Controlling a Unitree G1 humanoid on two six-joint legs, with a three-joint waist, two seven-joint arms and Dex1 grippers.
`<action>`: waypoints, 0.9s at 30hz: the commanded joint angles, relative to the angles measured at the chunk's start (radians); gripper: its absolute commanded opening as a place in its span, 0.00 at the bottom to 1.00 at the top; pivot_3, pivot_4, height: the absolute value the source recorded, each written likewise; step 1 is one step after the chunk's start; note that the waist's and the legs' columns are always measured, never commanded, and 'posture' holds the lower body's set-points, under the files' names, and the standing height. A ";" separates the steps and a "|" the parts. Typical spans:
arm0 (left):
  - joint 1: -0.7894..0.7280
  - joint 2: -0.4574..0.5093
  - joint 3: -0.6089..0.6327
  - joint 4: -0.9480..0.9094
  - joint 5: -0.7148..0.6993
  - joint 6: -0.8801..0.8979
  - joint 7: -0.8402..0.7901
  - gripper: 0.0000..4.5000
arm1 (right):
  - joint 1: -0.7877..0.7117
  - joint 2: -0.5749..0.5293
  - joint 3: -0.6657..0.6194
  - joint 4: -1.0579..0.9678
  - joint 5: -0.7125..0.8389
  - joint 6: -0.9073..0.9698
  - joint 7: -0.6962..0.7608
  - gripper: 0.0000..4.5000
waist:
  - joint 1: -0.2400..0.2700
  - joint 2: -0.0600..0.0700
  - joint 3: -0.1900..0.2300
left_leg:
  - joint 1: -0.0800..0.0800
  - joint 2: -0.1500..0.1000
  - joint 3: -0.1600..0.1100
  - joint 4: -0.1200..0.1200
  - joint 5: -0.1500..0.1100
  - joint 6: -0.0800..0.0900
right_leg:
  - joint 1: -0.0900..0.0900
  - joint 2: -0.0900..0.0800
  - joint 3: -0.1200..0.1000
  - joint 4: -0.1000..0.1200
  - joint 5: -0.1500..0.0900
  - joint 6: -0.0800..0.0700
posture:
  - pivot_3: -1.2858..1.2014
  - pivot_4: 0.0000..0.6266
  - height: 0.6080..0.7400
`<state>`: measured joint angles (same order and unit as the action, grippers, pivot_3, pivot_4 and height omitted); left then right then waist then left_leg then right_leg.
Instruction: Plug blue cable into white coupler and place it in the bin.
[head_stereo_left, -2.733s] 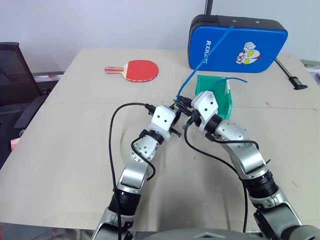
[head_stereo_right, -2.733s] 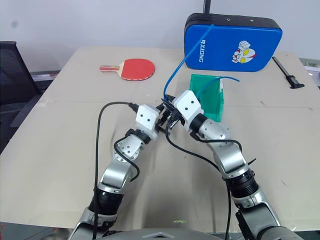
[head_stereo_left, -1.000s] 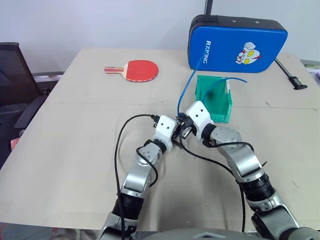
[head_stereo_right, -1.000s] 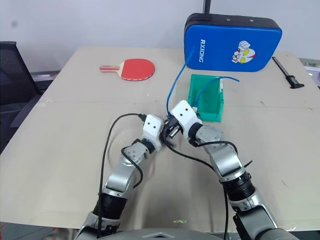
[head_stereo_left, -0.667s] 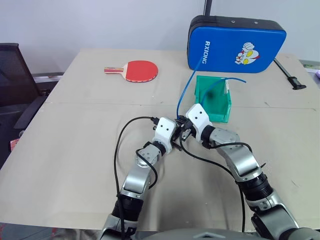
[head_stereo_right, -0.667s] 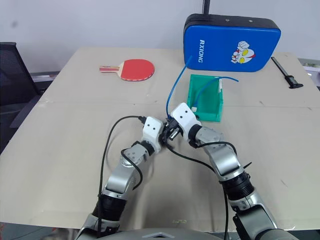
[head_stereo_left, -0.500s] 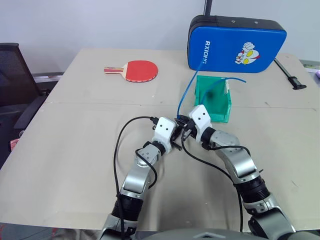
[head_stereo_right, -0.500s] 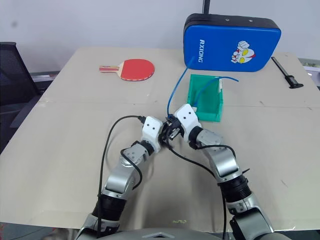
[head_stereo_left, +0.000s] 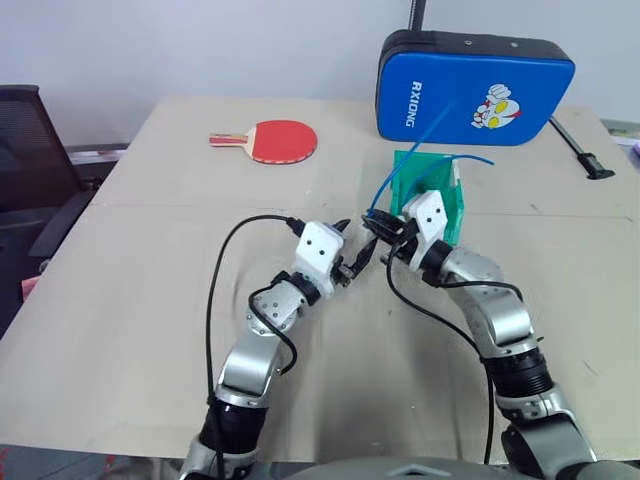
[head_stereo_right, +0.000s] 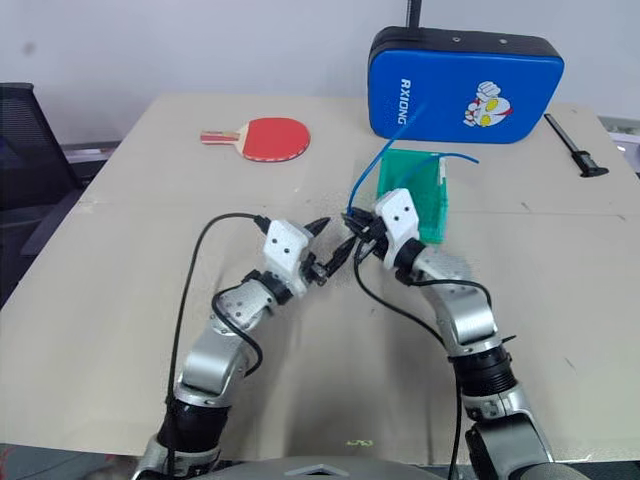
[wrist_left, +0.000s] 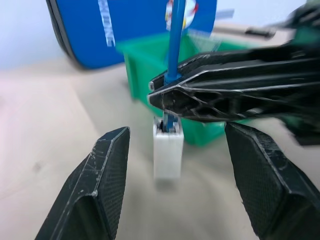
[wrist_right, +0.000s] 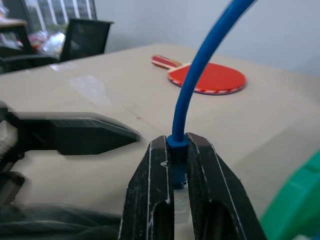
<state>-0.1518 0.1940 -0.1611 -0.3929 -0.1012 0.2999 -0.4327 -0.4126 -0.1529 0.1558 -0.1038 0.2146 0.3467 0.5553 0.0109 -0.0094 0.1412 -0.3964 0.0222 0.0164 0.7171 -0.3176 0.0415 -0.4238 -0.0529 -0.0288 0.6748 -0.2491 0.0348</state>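
Note:
My right gripper (wrist_right: 176, 146) is shut on the blue cable (wrist_right: 200, 75) just above its plug. The cable arcs up from the gripper (head_stereo_left: 378, 226) toward the blue case behind the green bin (head_stereo_left: 446, 200). The white coupler (wrist_left: 167, 149) hangs from the cable's plug below the right gripper's black fingers (wrist_left: 225, 95), so plug and coupler are joined. My left gripper (head_stereo_left: 352, 245) stands open beside it, its two fingers (wrist_left: 107, 185) on either side of the coupler without touching it. The bin stands just behind the right gripper.
A large blue padded case (head_stereo_left: 475, 85) stands behind the bin. A red table-tennis paddle (head_stereo_left: 280, 140) lies at the far left of the table (head_stereo_left: 150, 280). A black tool (head_stereo_left: 585, 150) lies at the far right. An office chair (head_stereo_left: 25, 150) stands beyond the left table edge.
The left gripper has opened, let go of the coupler and drawn back leftward. The right hand has come down and carried cable and coupler closer to the bin.

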 joint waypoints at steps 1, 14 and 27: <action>-0.027 0.044 0.054 -0.185 -0.104 0.116 -0.030 0.68 | -0.101 0.018 -0.097 -0.047 0.094 0.060 -0.036 0.00 | 0.000 0.001 0.001 | 0.000 0.000 0.000 0.000 0.000 0.000 | 0.000 0.000 0.000 0.000 0.000 0.000 | 0.52 0.24 0.56; -0.243 0.090 0.120 -0.330 -0.337 0.600 0.052 0.68 | -0.380 -0.156 -0.317 0.328 0.202 0.218 -0.032 0.00 | 0.000 0.001 0.002 | 0.000 -0.001 0.000 -0.001 0.002 -0.004 | 0.000 0.001 0.000 -0.001 0.000 0.000 | 0.52 0.24 0.56; -0.234 0.121 0.106 -0.331 -0.347 0.611 0.064 0.69 | -0.439 -0.223 -0.326 0.450 0.168 0.207 -0.017 0.64 | 0.000 0.001 0.002 | -0.001 -0.001 0.001 -0.002 0.003 -0.004 | 0.000 0.000 0.003 -0.003 0.000 0.000 | 0.52 0.24 0.56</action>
<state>-0.3859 0.3079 -0.0511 -0.6856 -0.4369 0.9343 -0.3686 -0.8316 -0.3486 -0.1381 0.4192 0.3739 0.5621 0.5386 0.0104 -0.0087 0.1434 -0.3973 0.0214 0.0174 0.7149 -0.3150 0.0372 -0.4234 -0.0529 -0.0254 0.6718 -0.2490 0.0347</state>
